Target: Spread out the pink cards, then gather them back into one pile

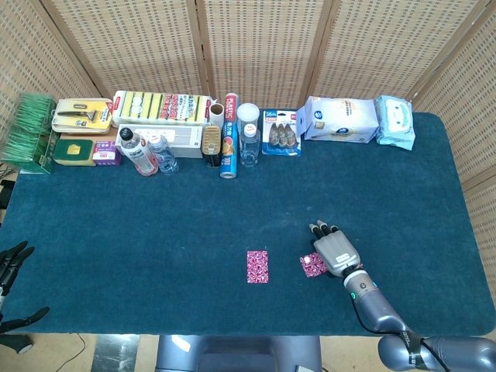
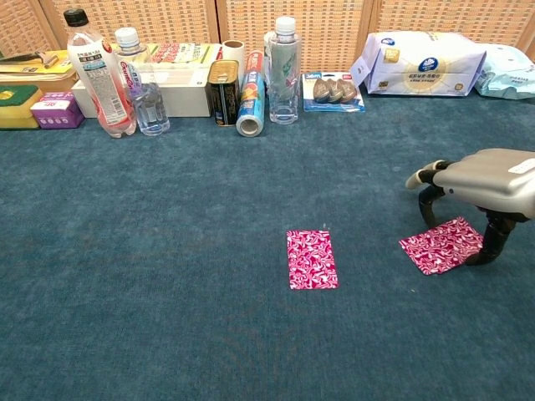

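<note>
Two pink patterned cards lie flat on the blue cloth. One card (image 1: 257, 266) (image 2: 312, 259) lies alone near the table's front middle. The other card (image 1: 312, 266) (image 2: 441, 246) lies to its right, turned at an angle. My right hand (image 1: 335, 252) (image 2: 481, 180) arches over this second card. Its fingers (image 2: 430, 205) come down at the card's far edge and its thumb touches the right corner. The card stays flat on the cloth, not lifted. My left hand (image 1: 14, 260) hangs off the table's front left corner, fingers apart and holding nothing.
A row of goods lines the far edge: bottles (image 2: 98, 75), a can (image 2: 222, 92), a foil roll (image 2: 250, 104), sponges (image 1: 161, 106), a blister pack (image 2: 333, 90) and wipe packs (image 2: 422, 63). The blue cloth (image 2: 150, 251) lies bare to the left of the cards.
</note>
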Motion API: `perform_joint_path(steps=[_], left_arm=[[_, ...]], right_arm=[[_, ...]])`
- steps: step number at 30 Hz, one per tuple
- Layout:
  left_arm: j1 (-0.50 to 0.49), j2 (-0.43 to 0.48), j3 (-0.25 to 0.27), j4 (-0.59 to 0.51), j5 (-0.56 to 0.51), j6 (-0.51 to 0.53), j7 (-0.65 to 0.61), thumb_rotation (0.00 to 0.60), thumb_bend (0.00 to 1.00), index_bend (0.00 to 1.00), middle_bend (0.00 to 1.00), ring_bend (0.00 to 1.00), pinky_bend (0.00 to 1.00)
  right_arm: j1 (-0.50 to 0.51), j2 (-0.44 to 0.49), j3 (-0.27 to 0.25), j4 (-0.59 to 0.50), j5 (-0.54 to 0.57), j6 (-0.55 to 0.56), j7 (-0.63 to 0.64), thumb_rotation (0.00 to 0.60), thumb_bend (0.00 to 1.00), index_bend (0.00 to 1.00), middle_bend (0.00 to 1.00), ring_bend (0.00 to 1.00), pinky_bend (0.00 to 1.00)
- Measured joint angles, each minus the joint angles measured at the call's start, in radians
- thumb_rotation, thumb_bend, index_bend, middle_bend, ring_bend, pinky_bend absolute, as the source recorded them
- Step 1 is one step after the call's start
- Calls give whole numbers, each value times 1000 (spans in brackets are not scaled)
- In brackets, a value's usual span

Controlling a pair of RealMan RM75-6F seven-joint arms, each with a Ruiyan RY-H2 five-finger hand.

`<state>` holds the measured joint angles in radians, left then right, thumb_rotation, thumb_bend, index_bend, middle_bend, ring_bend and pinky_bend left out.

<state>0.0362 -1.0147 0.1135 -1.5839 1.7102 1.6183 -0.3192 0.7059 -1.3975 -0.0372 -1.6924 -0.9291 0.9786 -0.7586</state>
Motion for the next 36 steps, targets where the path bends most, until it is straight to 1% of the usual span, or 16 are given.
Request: perform_joint_path(steps=[7,19,36], left_arm=[[0,1,0,0,0,0,-2,600,73,0,0,0,0],[0,0,1,1,2,1,-1,600,72,0,0,0,0],[2,1,1,3,2,5,-7,600,73,0,0,0,0]], right_arm=[[3,1,-4,-2,11,-3,-2,600,271,349,78,57,228],[5,21,-11,-35,10,7,-5,600,271,348,76,55,227],[13,9,-13,-54,20,21,-24,600,270,325,73,54,227]])
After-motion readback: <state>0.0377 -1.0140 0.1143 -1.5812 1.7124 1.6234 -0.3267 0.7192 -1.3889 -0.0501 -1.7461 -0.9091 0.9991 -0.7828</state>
